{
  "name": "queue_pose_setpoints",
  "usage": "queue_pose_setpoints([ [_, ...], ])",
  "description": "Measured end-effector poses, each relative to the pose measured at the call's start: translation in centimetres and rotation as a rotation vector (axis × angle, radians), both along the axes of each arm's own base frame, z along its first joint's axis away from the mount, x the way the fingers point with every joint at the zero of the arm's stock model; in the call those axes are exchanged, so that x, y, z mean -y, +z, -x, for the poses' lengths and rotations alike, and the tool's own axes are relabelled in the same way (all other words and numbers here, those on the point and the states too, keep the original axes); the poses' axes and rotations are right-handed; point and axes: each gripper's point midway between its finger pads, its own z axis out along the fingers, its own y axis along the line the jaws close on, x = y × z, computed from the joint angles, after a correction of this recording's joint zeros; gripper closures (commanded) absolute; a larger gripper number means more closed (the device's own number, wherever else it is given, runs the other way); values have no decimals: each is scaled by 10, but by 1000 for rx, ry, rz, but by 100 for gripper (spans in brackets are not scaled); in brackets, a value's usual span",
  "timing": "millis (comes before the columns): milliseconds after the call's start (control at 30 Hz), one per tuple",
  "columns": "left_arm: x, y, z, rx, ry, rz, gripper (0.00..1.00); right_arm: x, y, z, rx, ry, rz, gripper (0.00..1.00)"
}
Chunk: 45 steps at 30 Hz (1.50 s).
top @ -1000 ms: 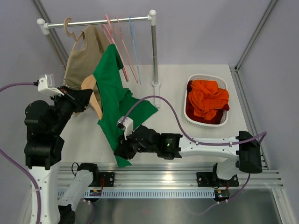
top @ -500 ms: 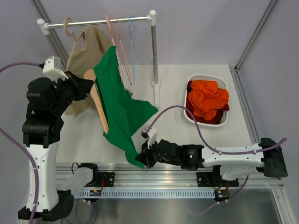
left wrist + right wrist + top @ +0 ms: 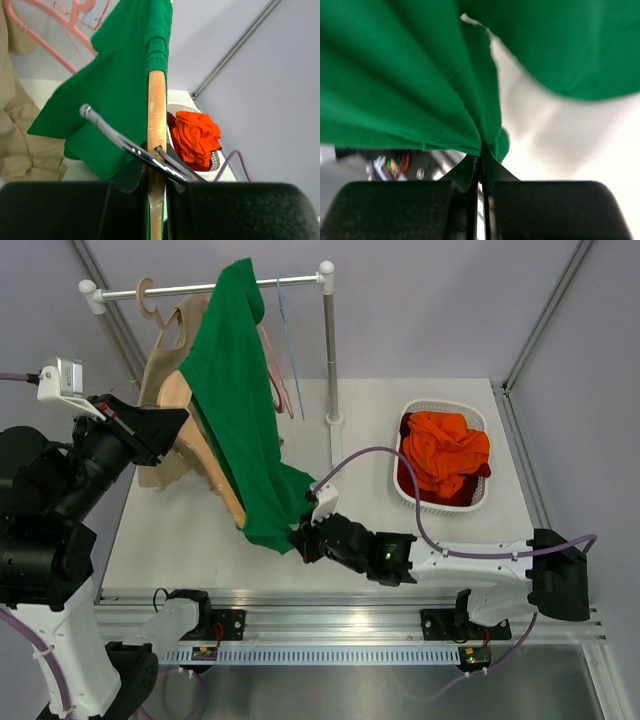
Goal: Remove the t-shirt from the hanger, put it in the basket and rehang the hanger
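Observation:
The bright green t-shirt (image 3: pixel 237 400) hangs stretched from the wooden hanger (image 3: pixel 205 455), reaching from above the rail down to the table's front. My left gripper (image 3: pixel 165 430) is shut on the hanger and holds it raised and tilted. In the left wrist view the hanger's wooden arm (image 3: pixel 156 120) runs up between the closed jaws, its metal wire hook (image 3: pixel 122 142) crosses in front, and the t-shirt (image 3: pixel 115 85) covers its far end. My right gripper (image 3: pixel 298 538) is shut on the t-shirt's lower hem, which shows pinched in the right wrist view (image 3: pixel 470 115).
A white rail (image 3: pixel 210 285) on a post (image 3: pixel 329 350) carries a beige top (image 3: pixel 165 370) on a tan-hooked hanger and thin pink hangers (image 3: pixel 275 380). A white basket (image 3: pixel 478 495) with orange cloth (image 3: pixel 443 455) stands at the right.
My left arm has lifted the hanger up and back, so the t-shirt now reaches above the rail. My right gripper has kept the hem and moved slightly back, pulling the cloth taut.

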Motion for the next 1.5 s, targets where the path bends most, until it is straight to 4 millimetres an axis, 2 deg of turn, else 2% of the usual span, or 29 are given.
queue_pose_setpoints([
  [100,0,5,4,15,-5,-12,100,9,10,-35,14,-83,-47,100],
  [167,0,-1,0,5,-4,-20,100,18,14,-50,31,-121,-45,100],
  [333,-10,-60,-7,-109,51,-52,100,39,5,-68,90,-161,77,100],
  [400,-17,-66,-7,-133,92,-60,100,48,6,-85,98,-181,90,100],
  [500,-23,-43,-5,-85,133,-48,100,53,11,-102,92,-197,70,100],
  [567,-24,-18,0,-33,134,-46,100,49,11,-103,77,-190,47,100],
  [633,-24,7,4,25,134,-40,100,51,2,-102,50,-198,45,100],
  [700,-24,36,11,107,134,-31,100,61,-23,-95,7,-205,78,100],
  [767,-22,52,18,163,124,-28,100,80,-60,-82,-51,-210,163,100],
  [800,-21,51,20,158,114,-29,100,89,-74,-77,-74,-214,200,100],
  [867,-14,36,20,120,74,-34,100,104,-88,-68,-103,-215,252,100],
  [933,-10,12,14,69,48,-38,100,111,-81,-63,-101,-211,245,100],
  [1067,-6,-68,6,-95,20,-63,100,107,-32,-52,-47,-171,160,100],
  [1133,-5,-104,9,-160,6,-82,100,101,5,-49,-5,-147,106,100],
  [1200,-5,-128,17,-192,-5,-106,100,104,49,-51,56,-156,48,100],
  [1267,-6,-128,32,-154,-11,-117,100,116,95,-57,132,-199,-3,100],
  [1367,-6,-129,53,-76,-23,-135,100,147,178,-70,287,-309,-82,100],
  [1467,-6,-143,58,-68,-31,-162,100,183,246,-84,404,-447,-141,100],
  [1500,-7,-148,56,-78,-33,-169,100,195,261,-86,435,-485,-148,100],
])
